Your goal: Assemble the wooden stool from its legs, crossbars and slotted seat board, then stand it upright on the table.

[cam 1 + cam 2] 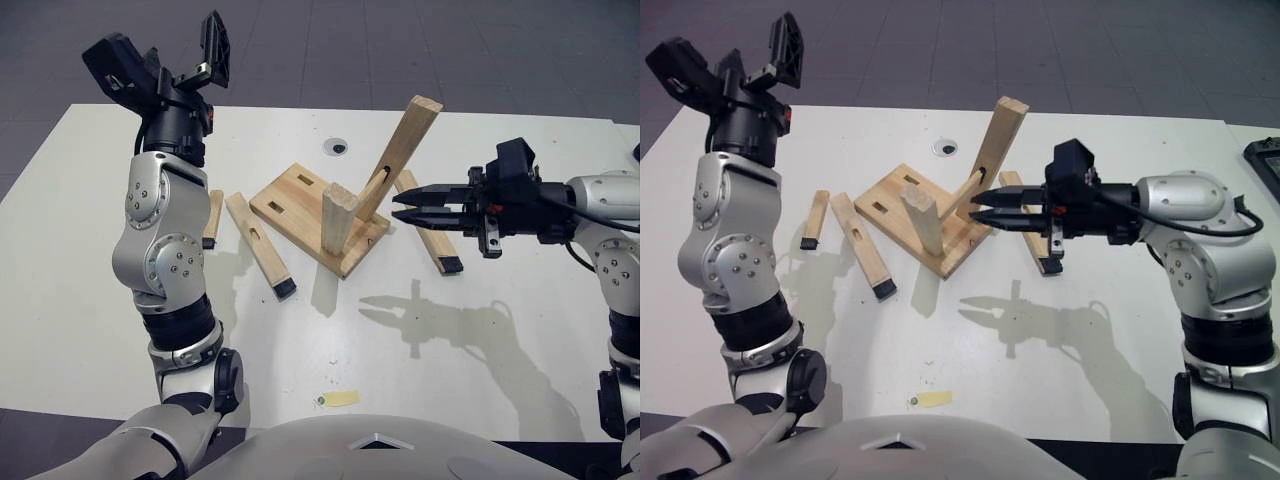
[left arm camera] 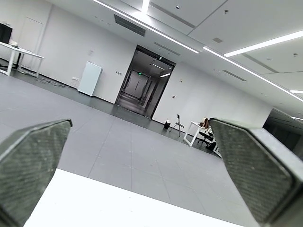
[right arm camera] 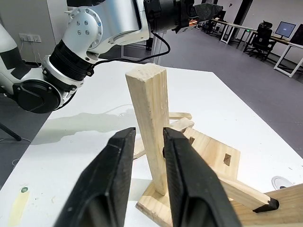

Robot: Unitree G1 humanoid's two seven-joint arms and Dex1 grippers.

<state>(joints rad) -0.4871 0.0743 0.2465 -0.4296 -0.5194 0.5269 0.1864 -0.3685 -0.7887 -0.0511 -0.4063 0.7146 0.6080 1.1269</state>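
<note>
Found the slotted seat board [image 1: 290,200] lying flat near the middle of the white counter [image 1: 70,260], set cornerwise. Saw an upright leg [image 1: 338,215] standing in the board near its nearer corner, and a tilted leg [image 1: 408,135] seated at the board's right edge, leaning up and away toward the far right.

Noted three loose pieces flat on the counter. Left of the board: a slotted piece [image 1: 255,240] with a dark tip at its near end, and just beyond it a short piece [image 1: 214,215], partly hidden behind the left arm. Right of the board: a third piece [image 1: 438,245], also dark-tipped at the near end, lying beneath the right arm.

Found the right gripper [image 1: 397,206] held level above the counter, pointing left at the board, jaws spread only narrowly and pinching nothing. Judged its tips to be just beside the lower part of the tilted leg — could not judge contact with the wood. In the right wrist view, saw the upright leg framed in the slim gap between the jaws, beyond them.

Found the left gripper [image 1: 165,50] raised high over the counter's far left edge, pointing up and outward, well apart from every wooden part, jaws spread wide and empty.

Also noted a round hole [image 1: 337,146] in the counter beyond the board, and a small yellow tag [image 1: 340,398] near the near edge.
</note>
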